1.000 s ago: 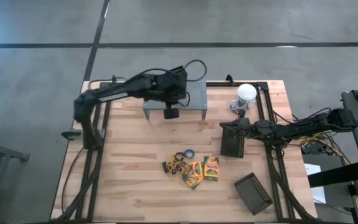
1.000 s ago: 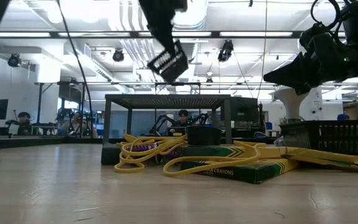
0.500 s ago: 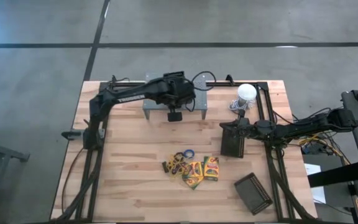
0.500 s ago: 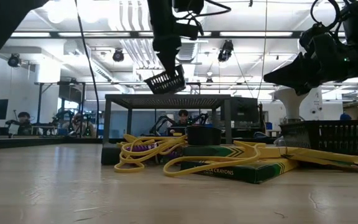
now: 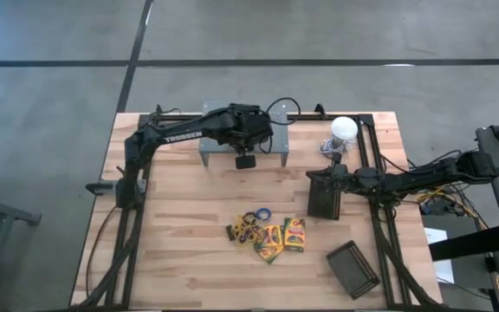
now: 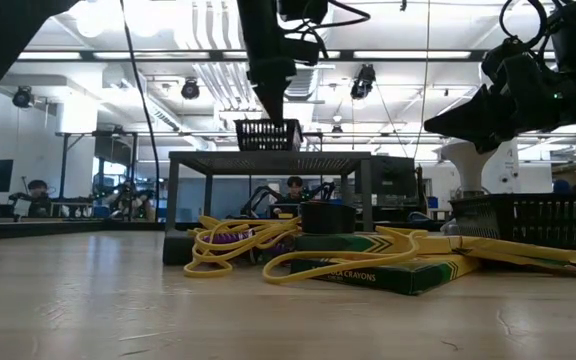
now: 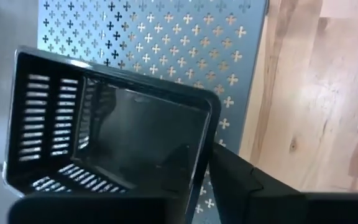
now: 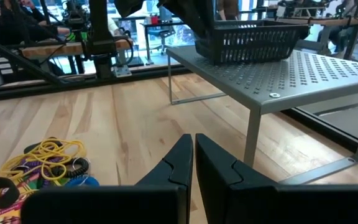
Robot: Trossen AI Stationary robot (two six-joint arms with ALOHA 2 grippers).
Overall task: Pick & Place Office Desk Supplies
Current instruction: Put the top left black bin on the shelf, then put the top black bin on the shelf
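My left gripper (image 6: 271, 100) reaches down from above over the grey perforated stand (image 5: 267, 130) and is opening to let go of a small black slotted basket (image 6: 268, 135). The basket stands level with its bottom on the stand's top (image 8: 303, 68). The crayon boxes (image 5: 275, 236) lie flat near the table's middle, and the yellow, blue and purple rubber bands (image 5: 251, 219) are piled against them. My right gripper (image 8: 193, 152) is shut and empty. It hovers at the table's right over a black mesh tray (image 5: 325, 199). My left gripper is letting go of the black basket's side wall at the rim (image 7: 207, 143), coming from above. One finger (image 7: 247, 180) shows outside that wall; where the other one sits is hidden by the basket. The basket is upright, with its bottom on the stand's top.
A white dome with a cable (image 5: 344, 129) sits by the far right corner. A second black tray (image 5: 353, 269) lies near the near right edge. Bare wood lies left of the supplies (image 5: 180, 217). People and desks show in the room behind.
My left gripper has come down over the stand. The basket hung tilted above the stand a second ago; it has levelled out and now sits on the stand's top. My right arm has kept still.
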